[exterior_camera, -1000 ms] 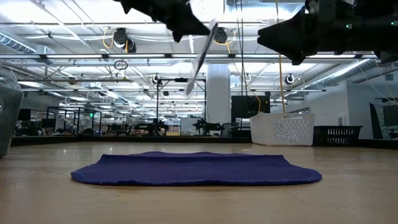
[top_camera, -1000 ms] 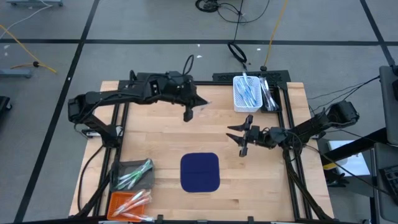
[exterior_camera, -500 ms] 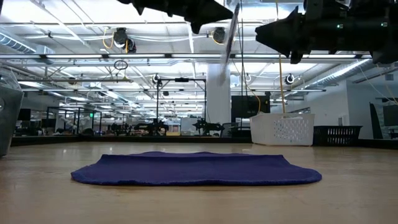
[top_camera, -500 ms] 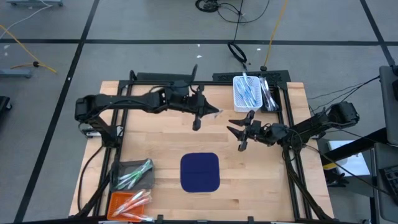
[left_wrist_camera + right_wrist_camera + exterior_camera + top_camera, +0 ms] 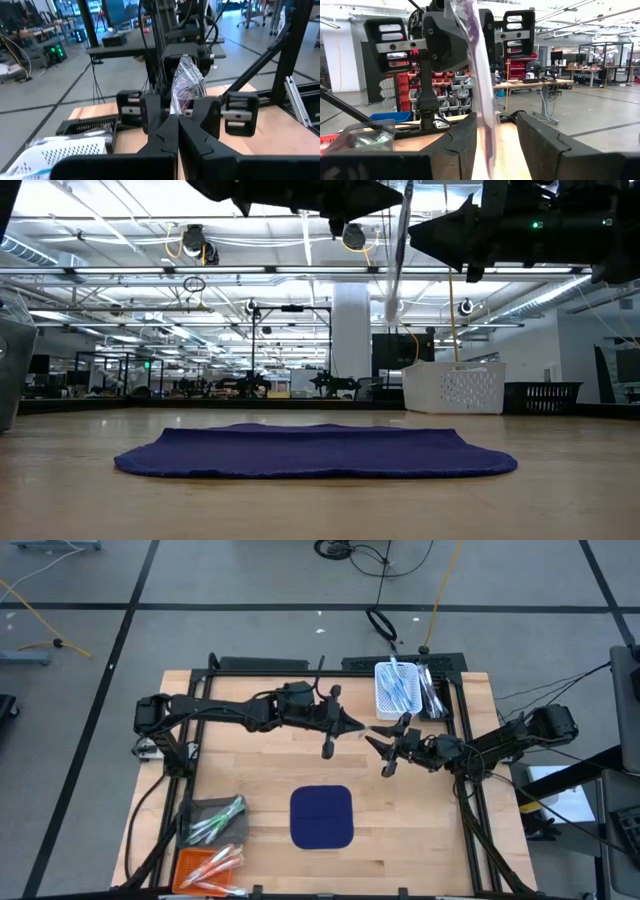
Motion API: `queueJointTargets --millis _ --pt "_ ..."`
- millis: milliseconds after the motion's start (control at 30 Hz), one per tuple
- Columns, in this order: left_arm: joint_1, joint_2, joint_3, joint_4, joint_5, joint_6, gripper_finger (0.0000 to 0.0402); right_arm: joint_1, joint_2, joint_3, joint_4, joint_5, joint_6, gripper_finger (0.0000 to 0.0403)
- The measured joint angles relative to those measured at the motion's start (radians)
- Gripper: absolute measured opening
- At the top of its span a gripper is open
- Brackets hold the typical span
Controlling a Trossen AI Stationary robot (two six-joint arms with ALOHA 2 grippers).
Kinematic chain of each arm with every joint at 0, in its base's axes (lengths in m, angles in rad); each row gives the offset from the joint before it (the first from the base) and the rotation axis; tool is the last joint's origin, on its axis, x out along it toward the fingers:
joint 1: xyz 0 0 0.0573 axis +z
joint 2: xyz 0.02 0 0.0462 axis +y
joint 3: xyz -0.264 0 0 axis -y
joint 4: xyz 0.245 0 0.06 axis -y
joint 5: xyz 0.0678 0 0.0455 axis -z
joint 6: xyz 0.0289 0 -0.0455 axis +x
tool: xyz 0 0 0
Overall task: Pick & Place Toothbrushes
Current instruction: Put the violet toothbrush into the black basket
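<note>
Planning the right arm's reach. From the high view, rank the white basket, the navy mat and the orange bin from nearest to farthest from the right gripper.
From the right gripper:
1. White basket, at the table's far edge, by the gripper.
2. Navy mat, table centre, nearer the front.
3. Orange bin, front-left corner.

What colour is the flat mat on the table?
The flat cloth mat is navy blue, clearest in the high view.

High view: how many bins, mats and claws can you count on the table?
Bins: 4 (white bin, black bin, grey bin, orange bin)
Mat: 1
Claws: 2 (left claw shut on a toothbrush, right claw open)
Total: 7
</note>
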Motion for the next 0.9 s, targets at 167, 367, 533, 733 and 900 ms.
queueJointTargets --millis 167,367,533,733,900 --pt "-0.009 0.018 0.0 0.043 0.0 -0.01 0.0 -0.001 0.0 0.0 0.002 0.0 -0.003 0.0132" --pt "-0.019 0.059 0.0 0.123 0.0 -0.027 0.0 -0.008 0.0 0.005 -0.004 -0.004 0.0 0.0132" --pt "-0.021 0.089 0.0 0.155 -0.003 -0.026 0.0 -0.007 0.0 0.012 -0.022 -0.05 -0.003 0.0097" --pt "-0.019 0.087 0.0 0.16 -0.032 -0.033 0.0 -0.007 0.0 0.012 -0.043 -0.047 -0.023 0.0018" --pt "-0.019 0.087 0.0 0.162 -0.092 -0.048 0.0012 -0.007 0.0 0.012 -0.045 -0.037 -0.023 0.0017"
